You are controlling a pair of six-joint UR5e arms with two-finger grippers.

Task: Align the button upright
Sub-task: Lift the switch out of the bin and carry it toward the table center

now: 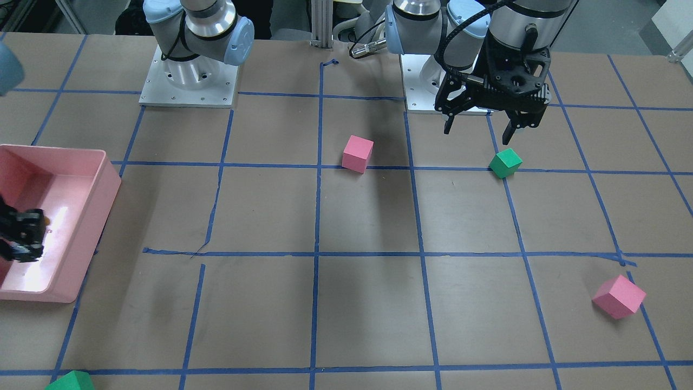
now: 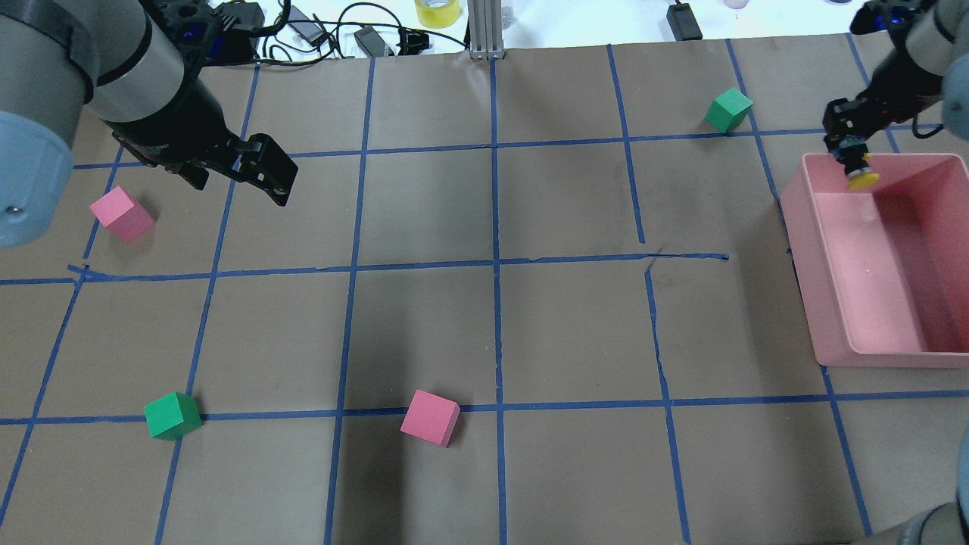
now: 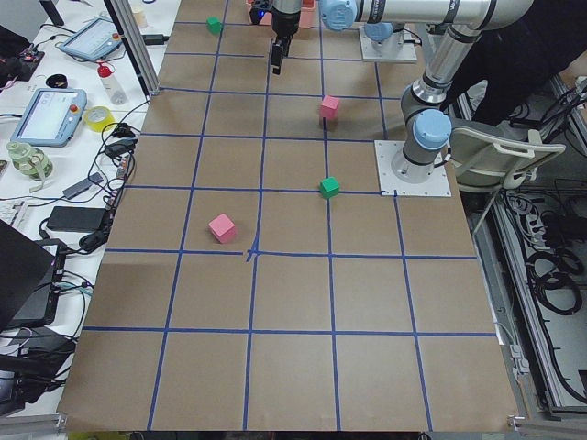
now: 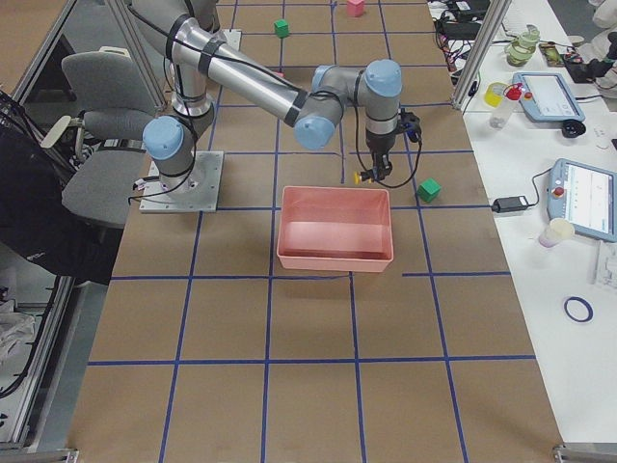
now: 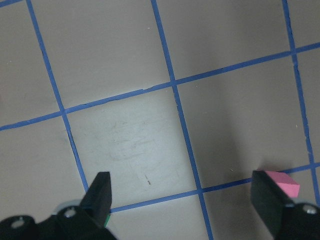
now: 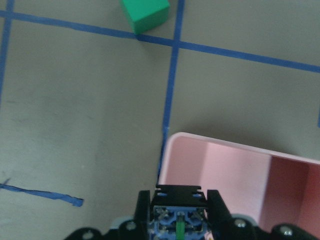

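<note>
The button has a yellow cap and a dark base. My right gripper is shut on its base and holds it over the far left corner of the pink bin, cap pointing down. In the right wrist view the base's blue-and-green end shows between the fingers. The yellow cap also shows in the exterior right view. My left gripper is open and empty above the table, near a pink cube. The left wrist view shows both its fingertips, the right one partly covering a pink cube.
A green cube lies just beyond the bin. Another green cube and a pink cube lie nearer the robot. Blue tape lines grid the brown table. Cables and a yellow tape roll lie past the far edge.
</note>
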